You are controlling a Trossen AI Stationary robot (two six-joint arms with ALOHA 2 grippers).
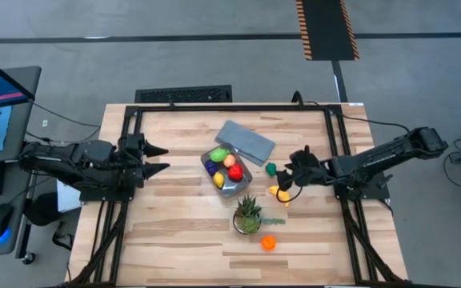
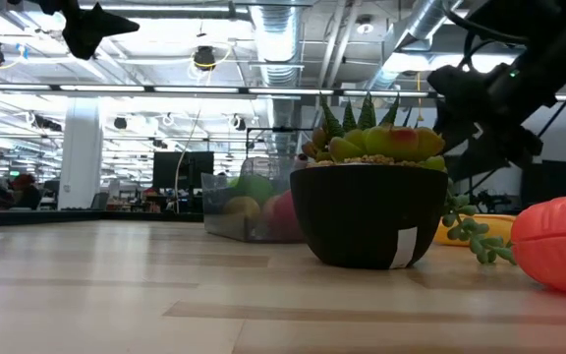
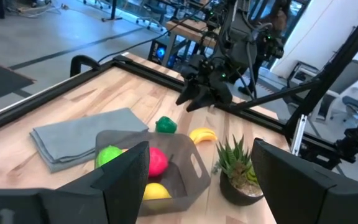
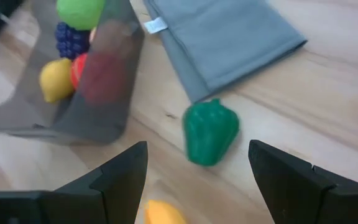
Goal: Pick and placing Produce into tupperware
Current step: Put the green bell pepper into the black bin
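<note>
The clear tupperware tub (image 1: 227,170) sits mid-table and holds a green, a red, an orange, a yellow and a purple toy piece (image 4: 72,40). A green toy pepper (image 1: 271,169) (image 4: 211,132) and a yellow banana (image 1: 279,193) lie on the wood just right of the tub. An orange piece (image 1: 268,242) lies near the front edge. My right gripper (image 1: 289,170) (image 4: 197,147) is open and hovers close to the pepper, its fingers still higher than it and touching nothing. My left gripper (image 1: 165,158) (image 3: 201,144) is open and waits at the table's left, raised.
A folded grey cloth (image 1: 246,142) lies behind and beside the tub, reaching close to the pepper. A spiky potted plant (image 1: 247,214) (image 2: 367,211) stands in front of the tub, near the banana. A black frame (image 1: 338,160) runs along the table's edges.
</note>
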